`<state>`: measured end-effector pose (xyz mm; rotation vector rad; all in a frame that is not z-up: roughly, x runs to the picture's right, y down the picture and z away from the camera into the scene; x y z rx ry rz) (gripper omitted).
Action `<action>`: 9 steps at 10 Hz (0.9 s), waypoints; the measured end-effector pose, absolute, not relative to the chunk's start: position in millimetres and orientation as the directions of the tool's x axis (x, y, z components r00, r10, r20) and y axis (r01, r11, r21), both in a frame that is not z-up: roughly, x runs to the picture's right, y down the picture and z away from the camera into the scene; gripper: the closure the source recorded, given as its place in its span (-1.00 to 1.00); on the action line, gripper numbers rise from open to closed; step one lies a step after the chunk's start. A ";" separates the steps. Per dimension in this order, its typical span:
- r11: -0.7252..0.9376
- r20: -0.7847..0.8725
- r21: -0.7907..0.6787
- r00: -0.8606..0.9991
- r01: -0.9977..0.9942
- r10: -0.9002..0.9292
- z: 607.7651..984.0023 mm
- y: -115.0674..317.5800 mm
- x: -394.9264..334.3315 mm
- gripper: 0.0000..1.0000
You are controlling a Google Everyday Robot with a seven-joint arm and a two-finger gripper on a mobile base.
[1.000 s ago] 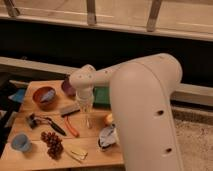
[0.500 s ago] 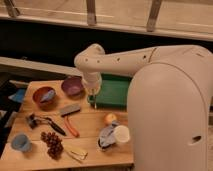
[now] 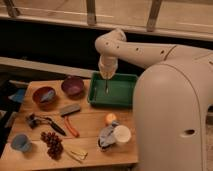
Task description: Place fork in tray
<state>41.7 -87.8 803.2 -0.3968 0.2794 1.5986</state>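
purple bowl [image 3: 73, 85] | brown bowl [image 3: 44, 95] | grapes [image 3: 52, 144] | white cup [image 3: 121, 134]

The arm swings away from the middle of the counter [image 3: 90, 125] toward its far side, so the end effector [image 3: 106, 76] now hangs above the green tray [image 3: 95, 97]. The fork [image 3: 106, 86] comes along, dangling upright with its lower end over the tray's floor.

Glossy white rounded arm, dark screw holes, fingers [image 3: 106, 75] over tray [image 3: 131, 80]
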 end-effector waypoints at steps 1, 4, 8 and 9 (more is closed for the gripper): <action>-0.099 -0.406 -0.064 -0.065 -0.993 0.912 809.5 -96.4 57.5 1.00; -0.158 -0.392 -0.126 -0.097 -0.979 0.915 832.9 -94.9 72.3 0.60; -0.181 -0.410 -0.247 -0.066 -0.952 0.910 868.3 -66.7 56.7 -0.21; -0.179 -0.418 -0.272 -0.051 -0.945 0.907 874.5 -60.7 46.5 -0.33</action>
